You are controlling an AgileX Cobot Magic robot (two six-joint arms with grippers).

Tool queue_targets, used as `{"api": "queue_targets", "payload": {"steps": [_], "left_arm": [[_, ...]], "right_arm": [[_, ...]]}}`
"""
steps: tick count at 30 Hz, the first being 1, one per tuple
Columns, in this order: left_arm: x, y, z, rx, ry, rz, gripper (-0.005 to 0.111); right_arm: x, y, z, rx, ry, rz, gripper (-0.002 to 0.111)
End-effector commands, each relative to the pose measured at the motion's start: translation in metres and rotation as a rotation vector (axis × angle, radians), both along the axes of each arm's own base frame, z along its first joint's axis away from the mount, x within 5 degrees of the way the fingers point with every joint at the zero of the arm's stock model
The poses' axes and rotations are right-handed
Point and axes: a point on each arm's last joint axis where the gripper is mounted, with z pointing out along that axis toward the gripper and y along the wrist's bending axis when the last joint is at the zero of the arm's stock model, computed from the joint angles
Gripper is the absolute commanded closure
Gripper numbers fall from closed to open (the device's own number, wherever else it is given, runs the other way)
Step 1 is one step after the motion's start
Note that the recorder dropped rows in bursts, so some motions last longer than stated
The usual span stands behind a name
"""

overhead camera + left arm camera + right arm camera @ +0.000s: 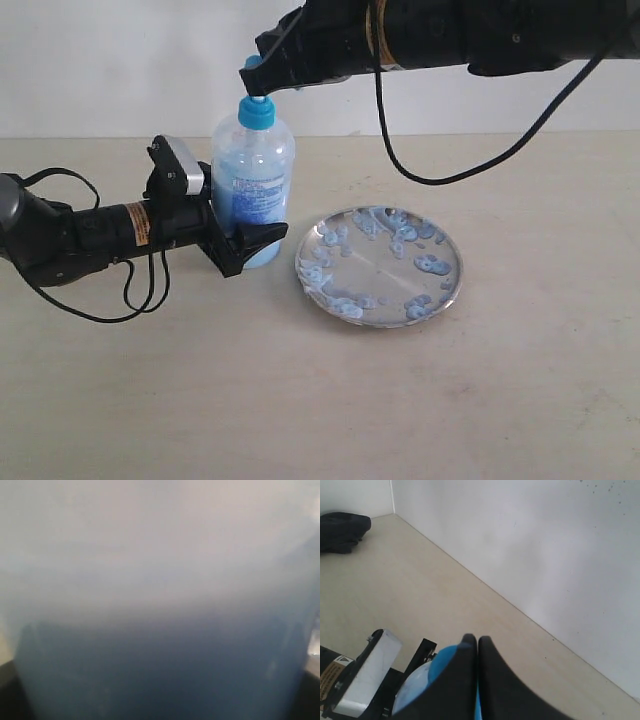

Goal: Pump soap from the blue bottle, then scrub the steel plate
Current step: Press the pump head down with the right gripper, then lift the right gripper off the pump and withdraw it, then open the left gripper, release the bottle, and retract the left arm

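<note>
The right gripper, its two fingers pressed together with nothing between them, sits on the bright blue pump head of the blue bottle. The press should go straight down along the bottle's axis, and slowly, so the closed tip neither slides off the small cap nor tips the bottle. The left gripper clamps the bottle low on its body, upright on the surface just beside the steel plate, which already carries blobs of soap. The spout needs to face the plate, and I cannot tell that it does. Only the right wrist view shows the finger seam over the cap, plus a dark bundle in the far corner. The left wrist view gives just a blur of blue liquid, and only the exterior view shows the plate.
</note>
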Motion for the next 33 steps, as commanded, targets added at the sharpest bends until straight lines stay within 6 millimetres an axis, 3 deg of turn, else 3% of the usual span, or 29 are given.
{"api": "queue_targets", "payload": {"steps": [1,9,14,17,20,27,30,33], "left_arm": [[0.000,-0.002,0.005,-0.015,-0.023,-0.014,0.103],[0.000,-0.002,0.005,-0.019,-0.025,-0.016,0.103],[0.000,-0.002,0.005,-0.021,-0.019,-0.018,0.103],[0.000,-0.002,0.006,-0.030,-0.019,-0.012,0.103],[0.003,0.000,0.007,-0.080,0.020,0.030,0.103],[0.003,0.005,0.009,-0.286,0.063,0.126,0.103],[0.001,0.006,-0.003,-0.298,0.117,0.138,0.103],[0.001,0.007,-0.016,-0.301,0.151,0.160,0.103]], "right_arm": [[0.002,0.001,-0.041,-0.111,0.062,0.021,0.109],[0.004,0.006,-0.059,-0.092,0.130,0.051,0.109],[0.009,-0.004,-0.051,-0.127,0.076,-0.059,0.109],[0.010,-0.015,-0.028,-0.144,-0.005,-0.165,0.109],[-0.001,-0.025,0.015,-0.165,-0.139,-0.204,0.109],[-0.062,-0.053,0.124,-0.102,-0.425,-0.240,0.109],[-0.089,-0.064,0.157,-0.061,-0.513,-0.256,0.109],[-0.108,-0.073,0.177,-0.031,-0.572,-0.273,0.109]]}}
